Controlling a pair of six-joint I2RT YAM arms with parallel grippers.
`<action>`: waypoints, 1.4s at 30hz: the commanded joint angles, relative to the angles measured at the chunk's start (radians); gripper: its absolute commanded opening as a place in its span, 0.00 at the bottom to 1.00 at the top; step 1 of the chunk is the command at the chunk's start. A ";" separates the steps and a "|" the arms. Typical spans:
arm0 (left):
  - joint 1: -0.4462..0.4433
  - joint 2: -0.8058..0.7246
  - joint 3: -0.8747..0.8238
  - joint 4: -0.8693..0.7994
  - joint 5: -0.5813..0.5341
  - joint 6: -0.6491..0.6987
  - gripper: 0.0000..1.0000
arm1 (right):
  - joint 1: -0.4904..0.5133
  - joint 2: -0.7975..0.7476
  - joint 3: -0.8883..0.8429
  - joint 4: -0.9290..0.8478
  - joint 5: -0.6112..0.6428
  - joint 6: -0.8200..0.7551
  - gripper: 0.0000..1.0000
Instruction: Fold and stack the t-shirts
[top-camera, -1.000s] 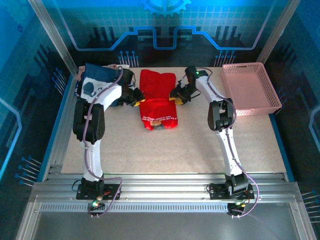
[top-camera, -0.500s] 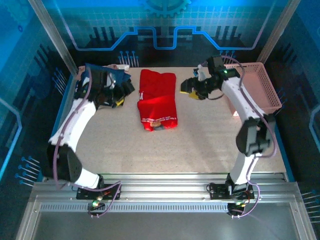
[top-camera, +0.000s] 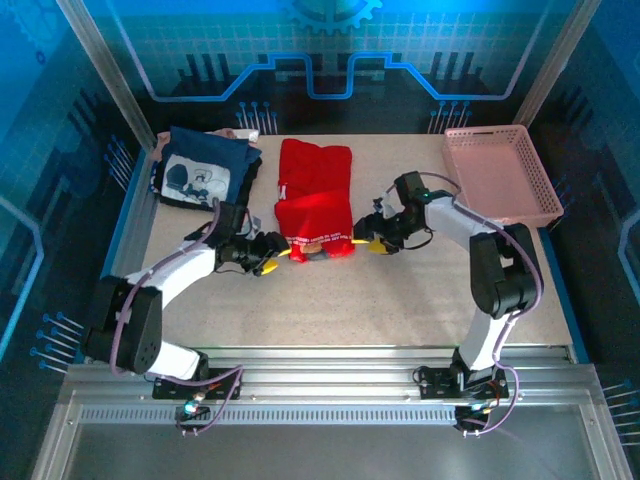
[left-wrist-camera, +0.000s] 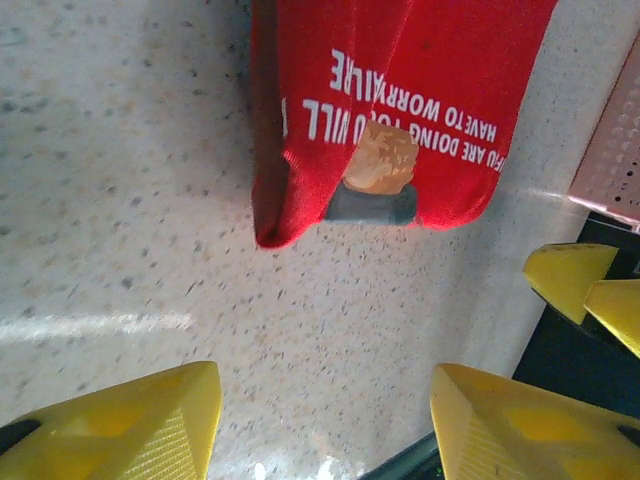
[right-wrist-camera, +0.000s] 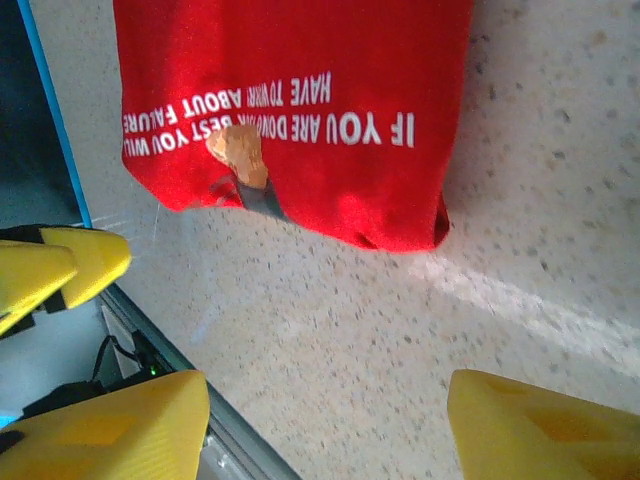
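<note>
In the top view the red t-shirt (top-camera: 315, 200) lies folded into a long, narrow shape at the upper middle of the frame. It is flat on the speckled table (top-camera: 400, 300), with its printed end toward the bottom of the picture. The navy t-shirt (top-camera: 200, 175) sits folded at the upper left, apart from the red one, its pale cartoon print facing up. A pink lattice basket (top-camera: 497, 180) stands at the upper right.

The left pincer (top-camera: 270, 256) is down near the table just beside the lower left corner of the red shirt. The right pincer (top-camera: 366, 243) is just beside its lower right corner, so the two face each other across that end. Both are spread and grip nothing. In each wrist view the yellow fingers (left-wrist-camera: 140, 420) stand wide apart at the bottom of the frame with bare table between them. Higher in those frames the shirt's end shows white lettering and a small brown figure, clear of the fingers.
</note>
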 joint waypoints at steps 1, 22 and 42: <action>-0.013 0.082 0.012 0.137 0.017 -0.052 0.56 | 0.034 0.061 0.029 0.056 -0.007 0.028 0.65; -0.016 0.270 0.194 -0.067 -0.226 0.025 0.00 | 0.046 0.217 0.125 0.014 0.141 0.158 0.00; -0.331 -0.272 -0.119 -0.290 -0.300 -0.160 0.00 | 0.291 -0.373 -0.321 -0.154 0.155 0.305 0.00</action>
